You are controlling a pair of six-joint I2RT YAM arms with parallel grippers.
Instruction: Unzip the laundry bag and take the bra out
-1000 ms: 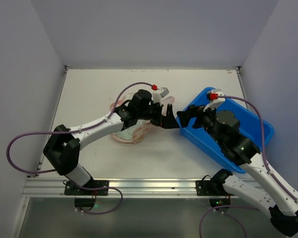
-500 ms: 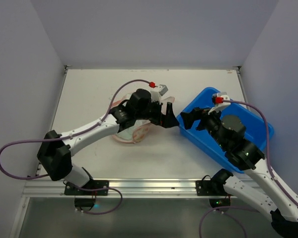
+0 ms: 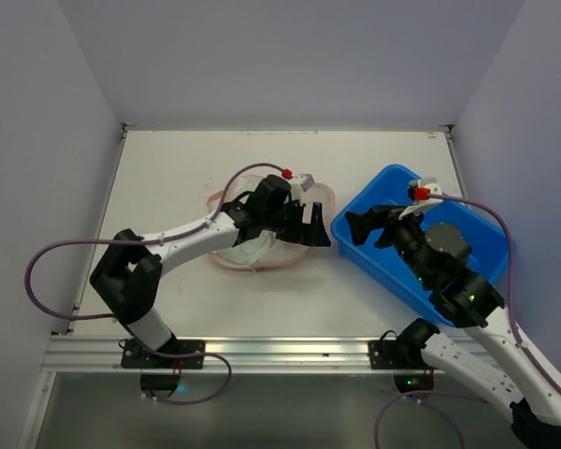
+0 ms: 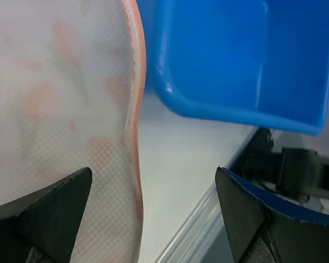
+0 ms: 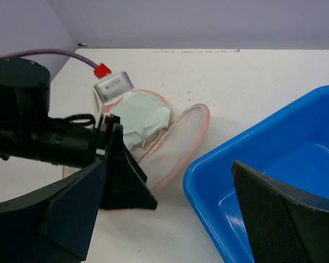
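On the counter (image 3: 168,168), left of the middle, the laundry bag (image 3: 320,196) lies spread open like a shell, its flap with the pink mesh lining turned out towards the blue plastic tub (image 3: 467,229). From this I judge the unzipping part as done, or nearly done; how far the zip runs cannot be seen. The bra (image 5: 142,118) is not yet out: in the right wrist view it shows as a pale, crumpled fabric lying in the far half of the open bag. So the removing is what remains.

The left pincer (image 4: 148,219) hangs over the bag's right edge with its jaws apart and holds nothing; the orange-trimmed border of the flap runs between them, ungrasped. Further right, the right pincer (image 3: 366,224) hovers at the near-left rim of the tub, spread wide and also empty, looking towards the bag.

Brand names or readable writing I find none. A small grey box (image 5: 114,85) with a red plug on the left wrist carries tiny marks, too small to read.
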